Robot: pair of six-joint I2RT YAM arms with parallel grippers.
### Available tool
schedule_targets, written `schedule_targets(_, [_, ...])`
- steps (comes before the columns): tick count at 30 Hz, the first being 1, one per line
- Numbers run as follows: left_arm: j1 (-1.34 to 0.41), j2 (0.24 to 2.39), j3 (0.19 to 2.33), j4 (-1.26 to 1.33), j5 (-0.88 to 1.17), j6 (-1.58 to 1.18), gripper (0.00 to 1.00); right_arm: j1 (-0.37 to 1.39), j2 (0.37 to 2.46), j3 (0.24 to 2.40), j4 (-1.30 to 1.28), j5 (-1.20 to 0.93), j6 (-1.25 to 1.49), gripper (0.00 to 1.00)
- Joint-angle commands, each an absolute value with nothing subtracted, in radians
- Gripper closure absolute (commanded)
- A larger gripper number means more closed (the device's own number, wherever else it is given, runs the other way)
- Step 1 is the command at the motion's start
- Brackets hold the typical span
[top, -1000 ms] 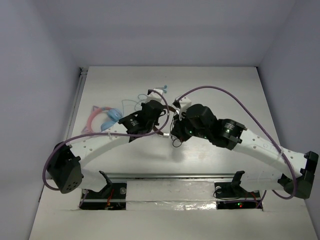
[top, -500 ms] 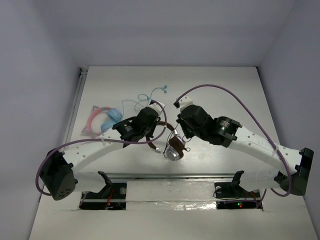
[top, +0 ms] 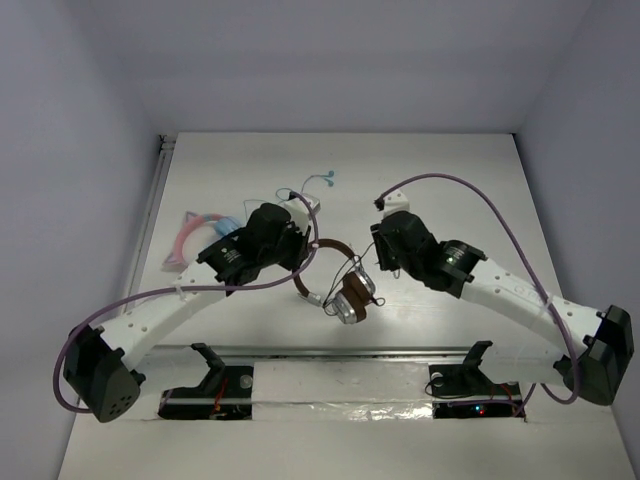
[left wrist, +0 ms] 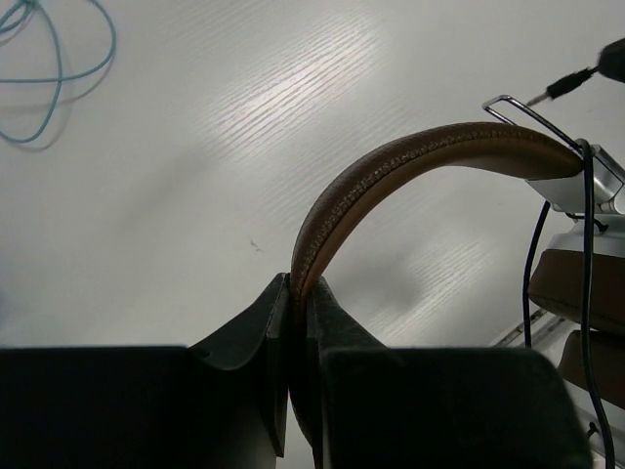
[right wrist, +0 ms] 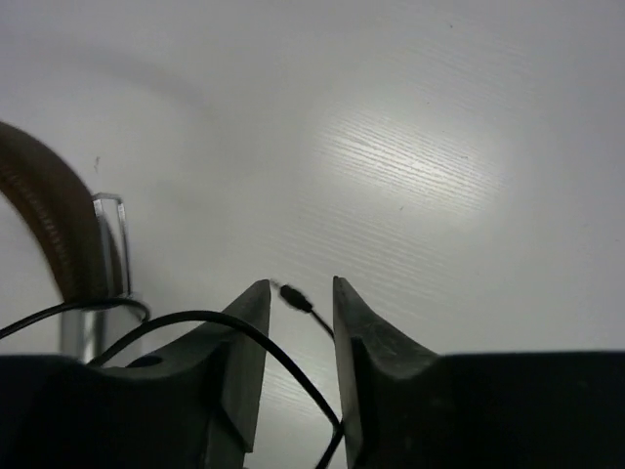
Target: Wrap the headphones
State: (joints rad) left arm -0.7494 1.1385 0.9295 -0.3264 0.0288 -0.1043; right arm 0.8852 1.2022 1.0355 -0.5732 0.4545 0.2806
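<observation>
Headphones [top: 350, 298], brown-banded and silver-cupped, clamped steady by your left gripper [left wrist: 298, 293]; right gripper [right wrist: 301, 293], narrowly parted, straddles thin black cable [right wrist: 195, 318] for winding.

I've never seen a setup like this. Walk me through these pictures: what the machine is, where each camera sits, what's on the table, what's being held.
These are two robot arms bolted at the near edge of a white table, each ending in a two-finger gripper. The wide picture looks down from above and behind them. The other two come from cameras on the wrists. In the middle are the brown-and-silver headphones. The left gripper pinches their brown headband. The right gripper stands open, with the thin black cable and its plug between its fingers. To the left lie pink-and-blue headphones, and light-blue earbuds lie farther back.
</observation>
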Motion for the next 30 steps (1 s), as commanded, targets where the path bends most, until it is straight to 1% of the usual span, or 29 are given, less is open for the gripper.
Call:
schedule_targets(1, [-0.726, 1.071, 0.963, -0.247, 0.214, -0.117, 1.00, 0.828, 1.123, 0.996, -0.411, 0.347, 0.340, 0.60])
schedule_targets(2, [-0.726, 1.068, 0.972, -0.242, 0.241, -0.117, 1.00, 0.813, 1.114, 0.986, -0.397, 0.331, 0.369, 0.53])
schedule_targets(6, [-0.704, 1.060, 1.009, -0.239, 0.322, -0.121, 1.00, 0.775, 1.080, 0.917, -0.327, 0.252, 0.449, 0.53])
schedule_targets(9, [-0.680, 1.057, 1.046, -0.238, 0.362, -0.136, 1.00, 0.775, 1.029, 0.827, -0.218, 0.161, 0.491, 0.55])
schedule_targets(11, [-0.658, 1.052, 1.069, -0.212, 0.397, -0.150, 1.00, 0.775, 0.971, 0.748, -0.122, 0.105, 0.515, 0.63])
schedule_targets(12, [-0.646, 1.051, 1.078, -0.198, 0.419, -0.167, 1.00, 0.775, 0.945, 0.709, -0.076, 0.082, 0.520, 0.63])
schedule_targets(13, [-0.637, 1.054, 1.087, -0.186, 0.463, -0.178, 1.00, 0.775, 0.919, 0.669, 0.042, 0.054, 0.526, 0.63])
schedule_targets(15, [-0.626, 1.063, 1.124, -0.157, 0.488, -0.198, 1.00, 0.775, 0.862, 0.576, 0.132, 0.012, 0.541, 0.57])
schedule_targets(16, [-0.626, 1.075, 1.140, -0.152, 0.489, -0.219, 1.00, 0.775, 0.859, 0.563, 0.177, 0.006, 0.546, 0.52])
schedule_targets(17, [-0.626, 1.078, 1.166, -0.134, 0.492, -0.232, 1.00, 0.775, 0.862, 0.560, 0.182, 0.008, 0.546, 0.50])
schedule_targets(19, [-0.617, 1.095, 1.192, -0.123, 0.509, -0.256, 1.00, 0.775, 0.893, 0.583, 0.163, 0.029, 0.543, 0.52])
schedule_targets(20, [-0.617, 1.100, 1.218, -0.120, 0.514, -0.276, 1.00, 0.775, 0.902, 0.592, 0.157, 0.038, 0.540, 0.58])
schedule_targets(21, [-0.617, 1.110, 1.232, -0.123, 0.518, -0.281, 1.00, 0.775, 0.908, 0.600, 0.153, 0.052, 0.538, 0.60])
schedule_targets(22, [-0.617, 1.117, 1.242, -0.127, 0.505, -0.288, 1.00, 0.775, 0.905, 0.607, 0.150, 0.057, 0.535, 0.60])
schedule_targets(24, [-0.594, 1.127, 1.269, -0.141, 0.483, -0.322, 1.00, 0.775, 0.872, 0.597, 0.164, 0.049, 0.531, 0.56])
schedule_targets(25, [-0.594, 1.129, 1.276, -0.144, 0.476, -0.334, 1.00, 0.775, 0.823, 0.586, 0.175, 0.051, 0.529, 0.51])
schedule_targets(26, [-0.580, 1.131, 1.288, -0.155, 0.471, -0.347, 1.00, 0.775, 0.798, 0.574, 0.167, 0.060, 0.529, 0.42])
schedule_targets(27, [-0.580, 1.131, 1.293, -0.158, 0.469, -0.360, 1.00, 0.775, 0.773, 0.569, 0.161, 0.089, 0.528, 0.38])
schedule_targets(28, [-0.580, 1.131, 1.301, -0.166, 0.462, -0.371, 1.00, 0.775, 0.721, 0.551, 0.161, 0.124, 0.529, 0.31])
schedule_targets(29, [-0.580, 1.132, 1.301, -0.169, 0.457, -0.371, 1.00, 0.775, 0.697, 0.540, 0.167, 0.124, 0.528, 0.28])
schedule_targets(30, [-0.580, 1.134, 1.304, -0.170, 0.457, -0.382, 1.00, 0.775, 0.675, 0.532, 0.178, 0.141, 0.526, 0.27])
